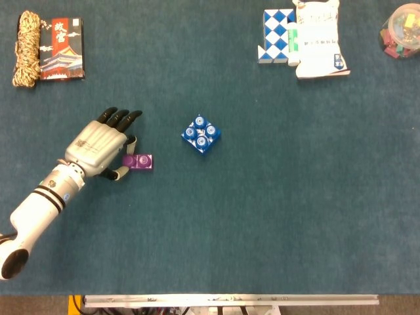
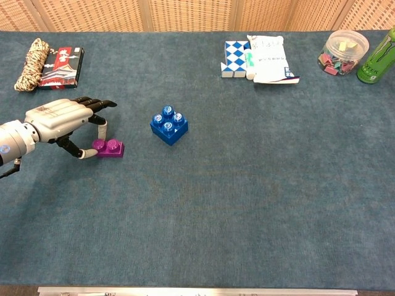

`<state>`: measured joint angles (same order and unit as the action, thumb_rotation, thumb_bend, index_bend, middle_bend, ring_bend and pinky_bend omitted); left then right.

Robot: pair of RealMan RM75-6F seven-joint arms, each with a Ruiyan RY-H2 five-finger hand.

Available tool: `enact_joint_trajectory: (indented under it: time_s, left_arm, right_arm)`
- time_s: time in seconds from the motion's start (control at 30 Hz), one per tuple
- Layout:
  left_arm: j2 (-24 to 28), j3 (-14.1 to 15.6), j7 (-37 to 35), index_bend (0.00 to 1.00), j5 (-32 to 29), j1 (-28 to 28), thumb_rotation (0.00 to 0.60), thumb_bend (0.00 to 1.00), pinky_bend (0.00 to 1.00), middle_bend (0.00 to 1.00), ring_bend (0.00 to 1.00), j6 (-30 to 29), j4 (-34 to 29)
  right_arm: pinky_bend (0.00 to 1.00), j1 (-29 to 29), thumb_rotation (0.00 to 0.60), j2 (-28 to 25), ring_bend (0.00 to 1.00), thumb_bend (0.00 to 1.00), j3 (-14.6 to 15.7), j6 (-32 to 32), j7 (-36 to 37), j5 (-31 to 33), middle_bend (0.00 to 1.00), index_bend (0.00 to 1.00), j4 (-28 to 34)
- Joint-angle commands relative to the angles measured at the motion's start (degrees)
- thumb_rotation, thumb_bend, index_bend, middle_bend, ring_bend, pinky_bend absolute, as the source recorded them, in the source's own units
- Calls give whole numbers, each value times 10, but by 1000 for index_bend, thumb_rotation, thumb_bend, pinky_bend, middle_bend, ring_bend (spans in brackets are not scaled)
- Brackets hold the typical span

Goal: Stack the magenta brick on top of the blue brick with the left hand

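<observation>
The magenta brick (image 1: 138, 162) (image 2: 108, 147) lies on the blue-green table cloth, left of the blue brick (image 1: 201, 134) (image 2: 169, 125). My left hand (image 1: 100, 147) (image 2: 57, 121) reaches in from the left and pinches the magenta brick's left end between the thumb and a finger, while the other fingers stretch out above it. The blue brick stands alone with its studs up, about a hand's width to the right of the magenta one. Neither view shows my right hand.
A coil of rope (image 1: 26, 47) and a red-and-black box (image 1: 62, 47) lie at the far left. A blue-white checkered puzzle (image 1: 275, 34) and a paper packet (image 1: 318, 39) sit at the back, just right of centre, with a plastic tub (image 2: 344, 51) and a green can (image 2: 379, 57) at the far right.
</observation>
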<state>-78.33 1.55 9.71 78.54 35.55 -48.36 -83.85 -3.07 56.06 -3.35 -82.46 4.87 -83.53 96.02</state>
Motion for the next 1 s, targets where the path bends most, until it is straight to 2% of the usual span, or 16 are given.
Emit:
enact_joint_trajectory:
  time_s: [0.03,0.37,0.6,0.77,1.0]
  left_arm:
    - [4,0,-12,494,1,-1,600,307,37,0,0,-1,-4]
    - [28,-1,-49,501,13,-5,600,307,37,0,0,-10,-20]
    - [67,-18,-52,505,7,-2,600,308,37,0,0,-24,-59]
    - [95,-37,-30,506,-26,3,600,307,38,0,0,-25,-106]
    - [120,-56,14,506,-111,15,600,315,38,0,0,-11,-180]
  right_arm:
    - [403,0,600,0,264,336,0,0,0,0,302,380,0]
    - [403,0,600,0,264,336,0,1,-1,0,302,380,0]
    - [403,0,600,0,264,336,-1,0,-2,2,302,380,2]
    - [403,1,600,-1,264,336,0,-1,0,1,302,380,1]
    - [403,1,600,-3,264,336,0,0,2,1,302,380,2]
